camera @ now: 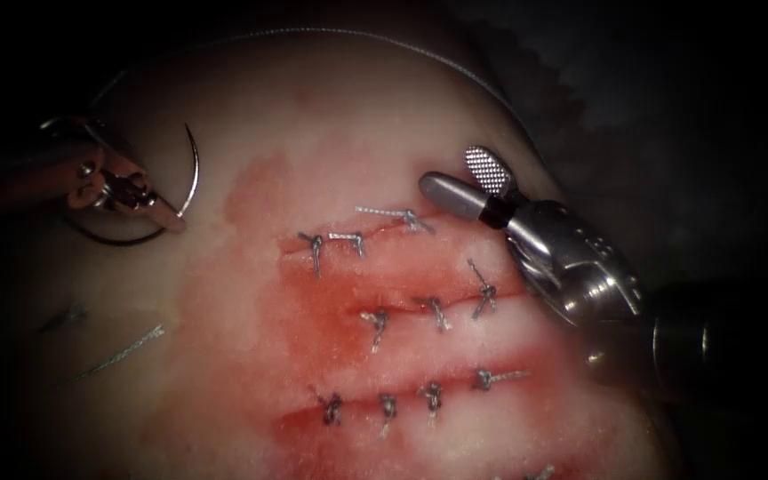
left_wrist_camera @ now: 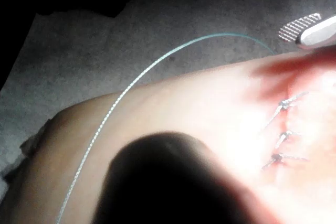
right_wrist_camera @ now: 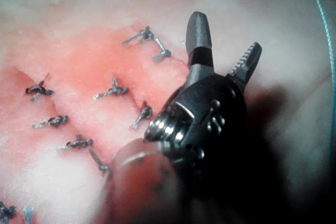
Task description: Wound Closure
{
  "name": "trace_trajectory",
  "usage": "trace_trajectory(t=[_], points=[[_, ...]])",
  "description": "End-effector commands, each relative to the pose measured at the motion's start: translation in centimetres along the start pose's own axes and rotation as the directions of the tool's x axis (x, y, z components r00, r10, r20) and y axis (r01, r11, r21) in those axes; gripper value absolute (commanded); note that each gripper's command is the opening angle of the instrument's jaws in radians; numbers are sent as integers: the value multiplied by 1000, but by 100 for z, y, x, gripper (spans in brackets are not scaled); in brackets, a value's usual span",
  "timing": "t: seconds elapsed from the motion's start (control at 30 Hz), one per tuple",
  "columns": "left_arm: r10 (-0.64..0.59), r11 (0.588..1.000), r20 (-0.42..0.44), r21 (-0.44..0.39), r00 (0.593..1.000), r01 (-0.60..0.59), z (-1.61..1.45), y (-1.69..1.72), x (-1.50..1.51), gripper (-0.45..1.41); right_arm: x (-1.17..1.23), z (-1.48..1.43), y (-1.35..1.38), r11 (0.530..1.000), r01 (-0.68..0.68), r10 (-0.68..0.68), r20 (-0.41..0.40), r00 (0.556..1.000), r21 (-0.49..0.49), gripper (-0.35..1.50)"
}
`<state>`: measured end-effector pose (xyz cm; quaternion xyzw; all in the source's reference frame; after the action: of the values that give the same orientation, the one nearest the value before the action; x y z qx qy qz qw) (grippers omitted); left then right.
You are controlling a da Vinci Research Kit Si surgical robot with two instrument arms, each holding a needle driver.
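The left tool sits at 9 o'clock, well left of the cuts, jaws closed on the curved needle around its middle, holding it clear above the tissue. The right tool, at 3 o'clock beside the stitched cuts, has jaws spread and empty. Thread arcs across 12 o'clock, probably slack kept off the knots.

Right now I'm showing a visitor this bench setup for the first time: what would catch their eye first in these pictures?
Rows of knotted stitches crossing the reddened cuts in the tissue stand out first. Just right of them the right tool hovers with jaws open, holding nothing. At the far left, away from the cuts, the left tool grips the curved needle around its middle, clear of the tissue, while the thread arcs over the top.
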<state>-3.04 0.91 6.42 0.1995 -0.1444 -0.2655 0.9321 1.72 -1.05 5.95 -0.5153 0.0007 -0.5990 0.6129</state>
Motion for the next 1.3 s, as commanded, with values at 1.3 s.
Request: trace_trajectory(t=[1.3], points=[[779, -376, 376, -361, -502, -853, -1, -148, -83, -45, 32, 14, 42, 863, -337, 196, -365, 910, -378, 96]])
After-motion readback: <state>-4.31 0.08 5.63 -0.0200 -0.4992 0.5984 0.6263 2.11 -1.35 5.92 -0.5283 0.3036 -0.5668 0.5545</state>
